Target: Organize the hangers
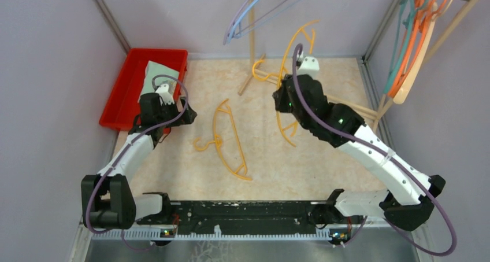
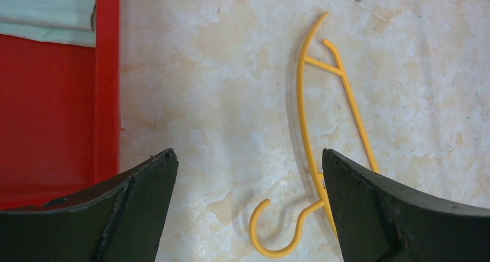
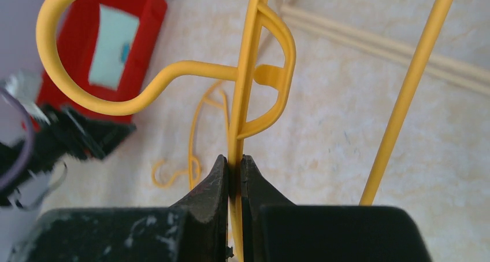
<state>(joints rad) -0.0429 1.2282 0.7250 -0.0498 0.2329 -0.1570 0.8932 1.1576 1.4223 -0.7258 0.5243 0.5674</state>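
Note:
My right gripper (image 3: 233, 165) is shut on the thin bar of a yellow hanger (image 3: 249, 54), which it holds up off the table with the hook pointing left. From above, that hanger (image 1: 282, 62) rises in front of the right gripper (image 1: 284, 97). A second yellow hanger (image 1: 218, 140) lies flat on the table's middle. My left gripper (image 2: 248, 158) hovers open to the left of it, and its hook (image 2: 277, 239) shows between the fingers, untouched. Lavender and light blue hangers (image 1: 260, 10) hang at the top centre. Teal, orange and beige hangers (image 1: 413, 42) hang on the rail at top right.
A red bin (image 1: 118, 100) with a pale folded item (image 1: 157, 74) sits at the far left, beside the left gripper. An upright wooden pole (image 1: 251, 36) stands at the back centre. More poles (image 1: 370, 109) lie low across the back right of the table.

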